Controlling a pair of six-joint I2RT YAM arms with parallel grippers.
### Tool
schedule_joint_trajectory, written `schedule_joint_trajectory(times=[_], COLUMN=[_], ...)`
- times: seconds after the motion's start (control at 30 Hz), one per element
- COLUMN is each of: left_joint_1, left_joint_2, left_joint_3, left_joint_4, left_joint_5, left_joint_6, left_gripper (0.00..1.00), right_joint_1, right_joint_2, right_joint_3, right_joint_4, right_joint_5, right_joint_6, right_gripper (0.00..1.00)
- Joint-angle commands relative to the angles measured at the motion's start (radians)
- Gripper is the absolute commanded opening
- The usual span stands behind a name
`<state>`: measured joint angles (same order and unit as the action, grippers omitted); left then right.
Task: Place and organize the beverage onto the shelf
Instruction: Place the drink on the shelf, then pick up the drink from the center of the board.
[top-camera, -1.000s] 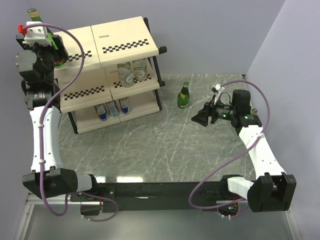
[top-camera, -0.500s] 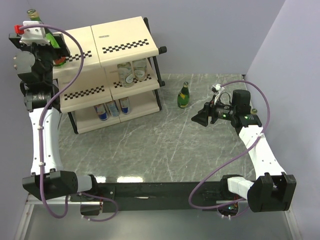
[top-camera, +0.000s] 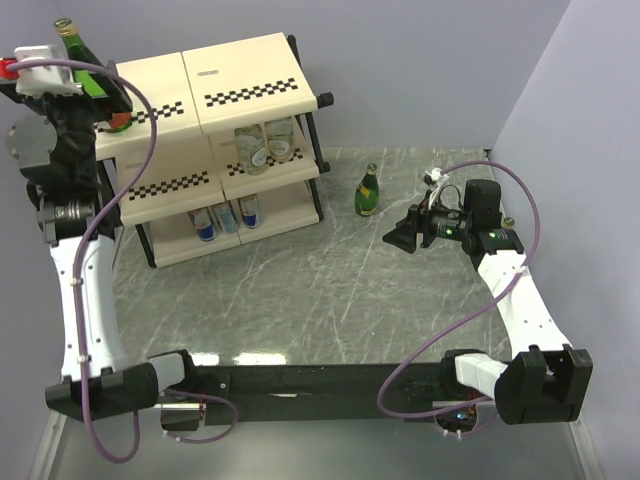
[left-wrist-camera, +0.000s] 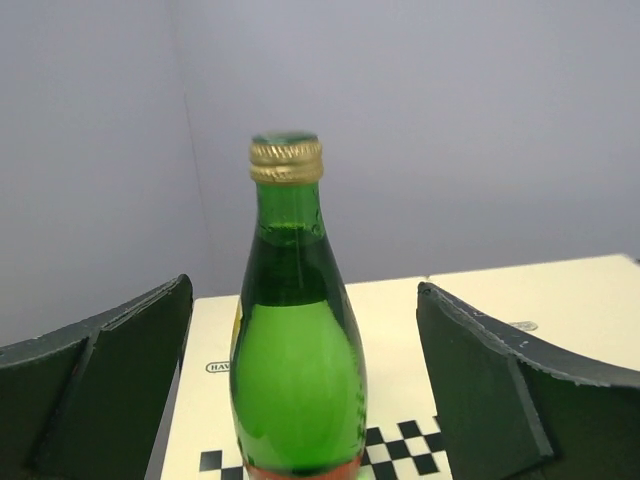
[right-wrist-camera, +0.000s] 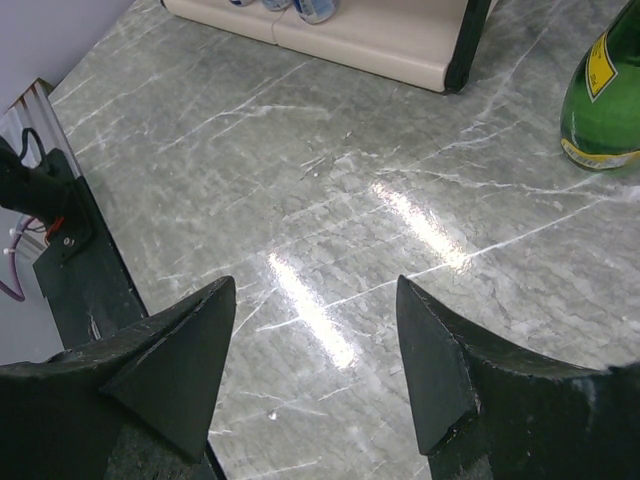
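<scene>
Left end effector (left-wrist-camera: 302, 292) high, right end effector (right-wrist-camera: 315, 288) low, jaws apart

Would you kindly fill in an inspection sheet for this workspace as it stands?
Surface: grey marble table, with glare streaks.
Job's things: shelf; green bottle upright on its top tier, left end; clear bottles on the middle tier; cans on the bottom tier; second green bottle upright on the table, right of the shelf.
Clutter: nothing seen.
Grippers: left gripper open, a finger on either side of the green bottle, not touching; right gripper open, empty, over the table.
Cables: purple left cable and right cable loop along the arms.
Surroundings: plain lilac walls.
</scene>
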<state>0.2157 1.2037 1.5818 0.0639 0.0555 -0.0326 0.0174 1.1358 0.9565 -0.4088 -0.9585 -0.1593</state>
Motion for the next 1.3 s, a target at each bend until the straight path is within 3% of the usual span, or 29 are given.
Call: schedule_joint_trajectory(times=[0.0,0.17,0.37,0.53,0.7,0.9,1.1,1.27], left_joint_1=[0.004,0.004,0.004,0.004,0.004,0.002,-0.033,-0.056], left_joint_2=[-0.097,-0.151,-0.276,-0.452,-0.645,-0.782,-0.868,-0.920], left_joint_3=[0.027,0.009,-0.115,-0.287,-0.567,-0.784,-0.924,-1.022], left_joint_4=[0.005,-0.044,-0.130,-0.173,-0.159,-0.230,-0.256,-0.268], left_joint_5=[-0.022,-0.022,0.041,0.235,0.417,0.592,0.592,0.551], left_joint_6=[-0.069,-0.131,-0.252,-0.378,-0.480,-0.423,-0.369,-0.339], left_gripper=[1.00,0.99,1.00,0.99,0.99,1.00,1.00,1.00], right_joint_1=[0.004,0.004,0.003,-0.002,-0.002,0.013,0.039,0.127], right_joint_2=[-0.011,-0.019,-0.036,-0.042,-0.021,0.048,0.232,0.399], right_joint_3=[0.022,0.021,0.025,0.036,0.042,0.110,0.243,0.393], right_joint_4=[0.002,0.004,-0.001,-0.016,-0.031,0.014,0.102,0.120], right_joint_5=[0.000,0.006,0.036,0.070,0.099,0.109,0.128,0.297], right_joint_6=[-0.022,-0.023,-0.052,-0.088,-0.172,-0.238,-0.224,-0.171], right_gripper=[0.72,0.72,0.72,0.73,0.76,0.79,0.79,0.79])
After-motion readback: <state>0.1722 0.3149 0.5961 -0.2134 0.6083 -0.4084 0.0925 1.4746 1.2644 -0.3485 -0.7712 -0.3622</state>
